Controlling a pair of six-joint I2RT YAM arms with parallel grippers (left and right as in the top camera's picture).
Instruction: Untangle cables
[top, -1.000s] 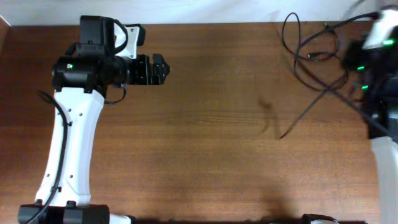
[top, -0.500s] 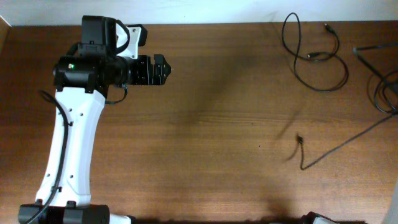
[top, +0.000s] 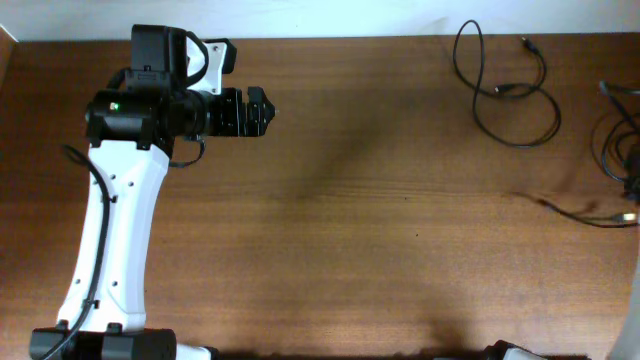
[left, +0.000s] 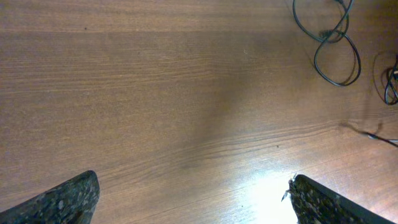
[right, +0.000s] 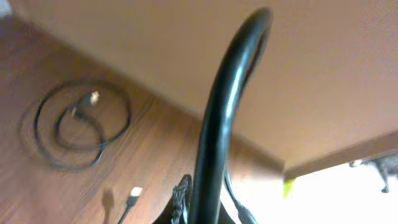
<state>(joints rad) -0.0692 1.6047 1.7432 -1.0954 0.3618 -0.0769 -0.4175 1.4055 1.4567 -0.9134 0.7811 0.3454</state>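
One cable (top: 505, 92) lies alone in a loose loop at the far right of the surface (top: 330, 230). The others form a bunch (top: 620, 150) against the right edge. Nearer than the bunch, a loose strand trails left along the wood from a light-tipped plug (top: 628, 215).

The left arm (top: 110, 230) hangs over the far left, well apart from every cord, with its jaws released and spread wide above bare wood. The right jaws are outside the overhead view. They are clenched on a cord, which rises across the wrist view.

The step in hand looks like drawing a strand out of the bunch. It should go best as a slow, low pull away from the loop, so the freed cord does not land across it. The left jaws could come over to pin the bunch; otherwise the whole knot is likely to slide along.
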